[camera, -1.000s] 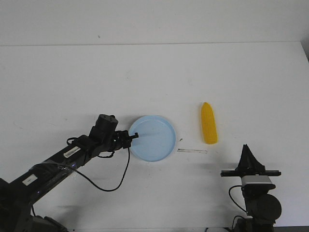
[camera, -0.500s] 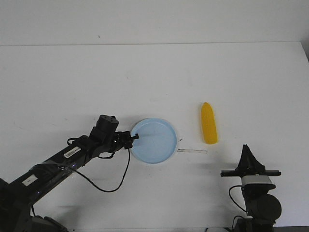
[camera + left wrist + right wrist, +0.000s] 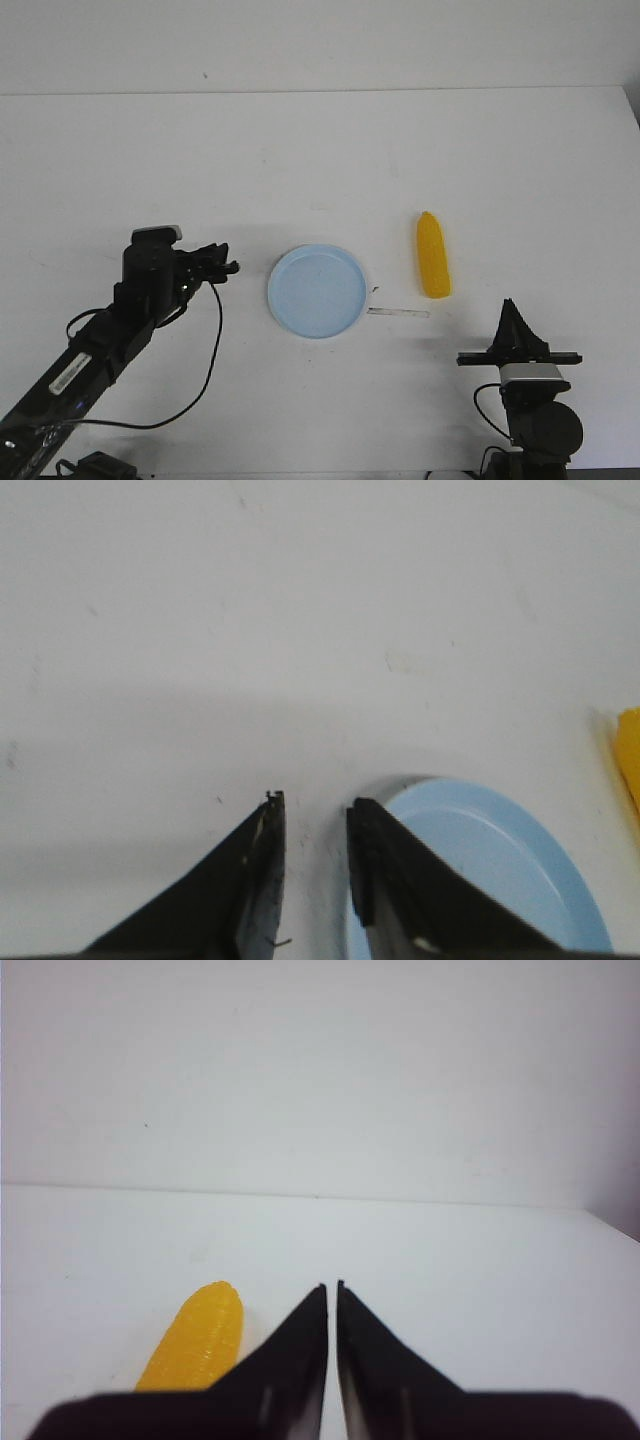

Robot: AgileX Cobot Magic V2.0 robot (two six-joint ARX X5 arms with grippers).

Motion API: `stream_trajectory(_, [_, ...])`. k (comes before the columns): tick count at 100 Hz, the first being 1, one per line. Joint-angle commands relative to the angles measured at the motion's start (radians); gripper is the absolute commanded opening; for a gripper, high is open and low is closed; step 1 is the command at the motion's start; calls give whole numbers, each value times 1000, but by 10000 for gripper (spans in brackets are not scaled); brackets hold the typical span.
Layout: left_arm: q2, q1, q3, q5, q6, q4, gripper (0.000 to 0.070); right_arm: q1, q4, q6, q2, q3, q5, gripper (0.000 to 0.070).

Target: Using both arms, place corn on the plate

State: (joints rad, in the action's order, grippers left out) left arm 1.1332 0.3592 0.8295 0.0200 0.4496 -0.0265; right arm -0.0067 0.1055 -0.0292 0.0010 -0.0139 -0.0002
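The corn (image 3: 433, 256) lies on the table right of the plate (image 3: 316, 291), likely light, stiff and slick, best pinched across its thick middle; the left gripper (image 3: 226, 266) is parted and empty, the right gripper (image 3: 332, 1288) clenched.

Bright, even light — soft shadows, blurred wrist views

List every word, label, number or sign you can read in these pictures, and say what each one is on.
None can be read.
White sticker labels on the left arm: dark print, too small and blurred to read.
The corn, the plate and the table carry no writing.
The right gripper shows no markings.
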Motion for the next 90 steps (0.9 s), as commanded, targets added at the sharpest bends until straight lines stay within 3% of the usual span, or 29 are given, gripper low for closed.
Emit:
stream_trajectory(1, [-35,-11,-53,-45,-84,69,88,1,6,9,0,1,1,14])
stream_trajectory(8, [-91,-29,-124,-88,-129,127,0,1,6,9,0,1,0,14])
stream_trajectory(20, [-191,-65,-237,-133,-211,196,1,1,6,9,0,1,1,14])
stream_trajectory(41, [-391,-137,-385,-133,-422,207,1,1,6,9,0,1,1,14])
stream_trajectory(66, [-666,-219,-454,-132,-445,175,1,1,6,9,0,1,1,14])
stream_trajectory(81, [-809,-255,-454,-132,-525,97,1,1,6,9,0,1,1,14])
stream_trajectory(90, [-871,-264,-454,-132,-527,58,1,1,6,9,0,1,1,14])
